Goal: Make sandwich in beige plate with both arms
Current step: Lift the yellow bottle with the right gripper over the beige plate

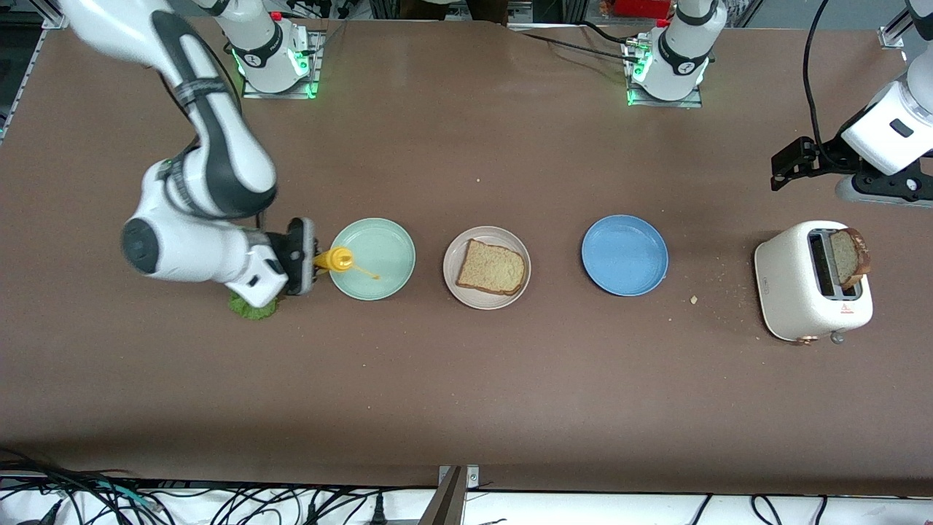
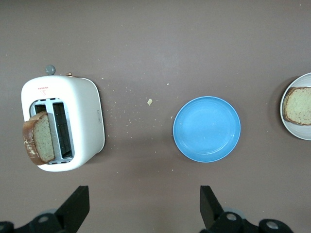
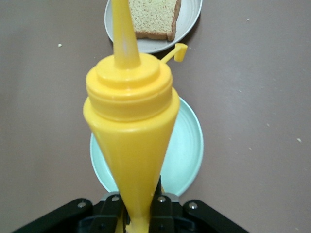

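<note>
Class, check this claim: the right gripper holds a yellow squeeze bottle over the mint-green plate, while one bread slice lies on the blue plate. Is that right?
Not quite. The bread slice lies on the beige plate, as the front view shows; the blue plate holds nothing. The right gripper does hold the yellow squeeze bottle over the mint-green plate.

High front view spans the table (image 1: 466, 379); wrist views look down, sharing plates.

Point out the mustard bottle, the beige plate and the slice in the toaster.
mustard bottle (image 3: 129, 104), right wrist view, yellow shoulder.
beige plate (image 1: 452, 275), front view, bare rim.
toaster slice (image 2: 43, 138), left wrist view, cut face.
</note>
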{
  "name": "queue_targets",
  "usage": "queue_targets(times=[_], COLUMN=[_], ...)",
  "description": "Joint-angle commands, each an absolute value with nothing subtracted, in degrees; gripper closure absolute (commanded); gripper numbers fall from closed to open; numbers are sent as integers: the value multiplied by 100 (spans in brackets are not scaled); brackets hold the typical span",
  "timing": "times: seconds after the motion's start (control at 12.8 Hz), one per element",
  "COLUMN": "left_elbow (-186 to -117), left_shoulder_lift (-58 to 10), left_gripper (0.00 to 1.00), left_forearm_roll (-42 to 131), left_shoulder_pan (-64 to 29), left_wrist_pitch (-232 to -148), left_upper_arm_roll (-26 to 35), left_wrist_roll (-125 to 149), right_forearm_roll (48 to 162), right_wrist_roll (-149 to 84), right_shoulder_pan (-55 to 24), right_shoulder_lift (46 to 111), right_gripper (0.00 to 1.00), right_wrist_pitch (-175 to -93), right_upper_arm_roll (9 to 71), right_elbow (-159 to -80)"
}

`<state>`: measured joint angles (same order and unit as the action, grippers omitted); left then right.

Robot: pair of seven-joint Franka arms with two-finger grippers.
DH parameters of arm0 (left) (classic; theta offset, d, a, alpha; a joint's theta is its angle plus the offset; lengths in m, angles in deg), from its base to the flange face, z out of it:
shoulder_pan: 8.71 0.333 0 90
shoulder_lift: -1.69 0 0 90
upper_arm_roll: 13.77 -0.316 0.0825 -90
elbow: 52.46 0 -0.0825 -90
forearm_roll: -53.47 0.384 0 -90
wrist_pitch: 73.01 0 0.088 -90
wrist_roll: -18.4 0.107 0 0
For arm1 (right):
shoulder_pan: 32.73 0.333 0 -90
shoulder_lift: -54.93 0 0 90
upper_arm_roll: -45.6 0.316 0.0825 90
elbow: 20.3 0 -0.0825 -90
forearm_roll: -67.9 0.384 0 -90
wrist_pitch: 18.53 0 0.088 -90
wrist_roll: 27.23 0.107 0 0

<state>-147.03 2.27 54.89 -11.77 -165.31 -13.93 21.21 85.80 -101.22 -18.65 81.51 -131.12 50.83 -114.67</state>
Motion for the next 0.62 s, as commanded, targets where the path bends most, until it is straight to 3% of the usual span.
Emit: queue_targets(times=[0.0, 0.31, 0.55], left_elbow=[-14730, -14730, -14730], left_shoulder_lift=[275, 275, 275], left_gripper=[0, 0, 0], left_forearm_roll=[5408, 5408, 5408], left_shoulder_pan=[-1152, -1152, -1143], left_wrist_pitch=[-16512, -16512, -16512], left_upper_arm_roll=[-1412, -1412, -1412], left_wrist_roll=[2236, 2236, 2236], right_forearm_roll=[7988, 7064, 6512], right_wrist_roll=[-8898, -7314, -6785], right_shoulder_pan=[-606, 1160, 2392], right_shoulder_lift=[8095, 8629, 9612], right_gripper=[100, 100, 100], right_wrist_pitch=[-13147, -12973, -12446], right_upper_arm_roll=[4421, 3465, 2559], right_elbow=[-11364, -10681, -9732])
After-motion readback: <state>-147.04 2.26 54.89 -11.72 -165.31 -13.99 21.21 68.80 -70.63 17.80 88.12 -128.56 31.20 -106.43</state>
